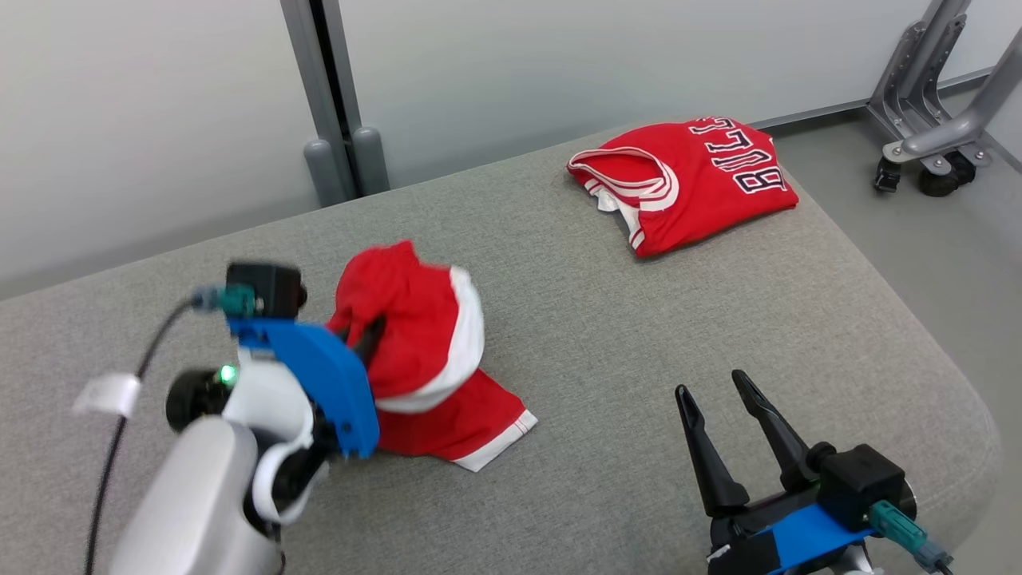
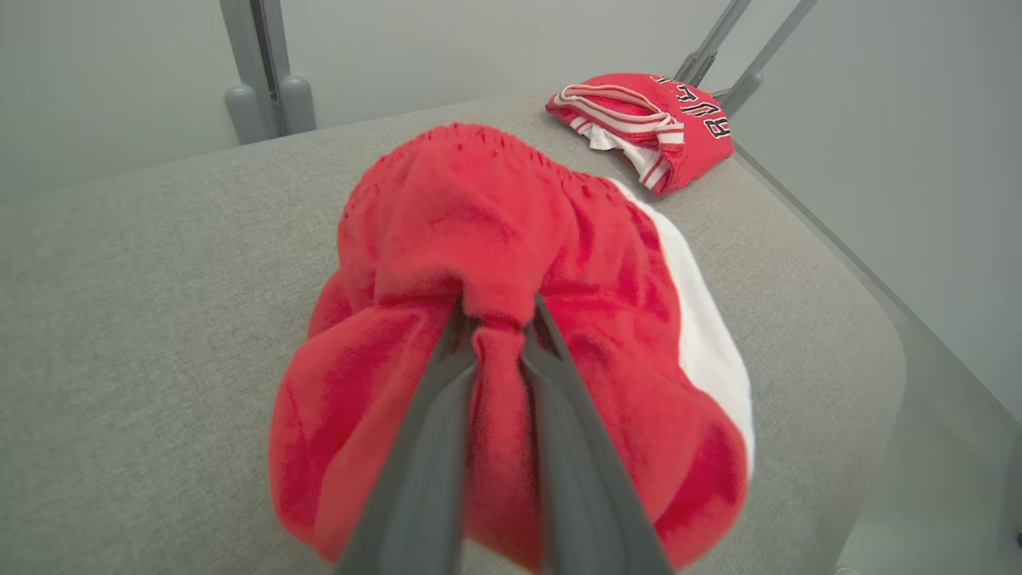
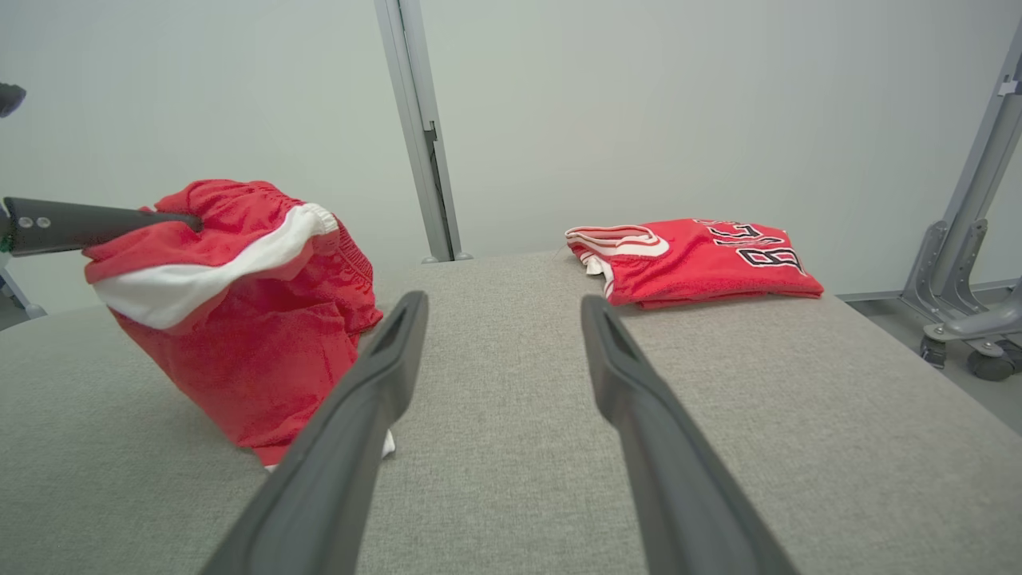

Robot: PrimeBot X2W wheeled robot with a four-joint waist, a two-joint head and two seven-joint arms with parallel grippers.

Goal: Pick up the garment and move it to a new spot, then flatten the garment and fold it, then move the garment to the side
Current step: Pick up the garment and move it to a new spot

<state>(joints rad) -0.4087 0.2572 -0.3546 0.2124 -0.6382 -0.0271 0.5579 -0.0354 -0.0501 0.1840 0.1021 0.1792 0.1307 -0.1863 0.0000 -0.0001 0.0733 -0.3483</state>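
Now, red shorts (image 2: 479,216) in clenched left hand (image 2: 497,307); right hand (image 1: 710,383) released, well apart.

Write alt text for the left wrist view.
The left gripper pinches a bunched fold of red shorts with a white stripe, over a grey cushioned surface. A folded red jersey lies at the far corner.

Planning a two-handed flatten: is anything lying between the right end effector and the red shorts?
Nothing visible. Bare grey surface separates the open right end effector from the shorts; the folded jersey lies farther back, off that line.
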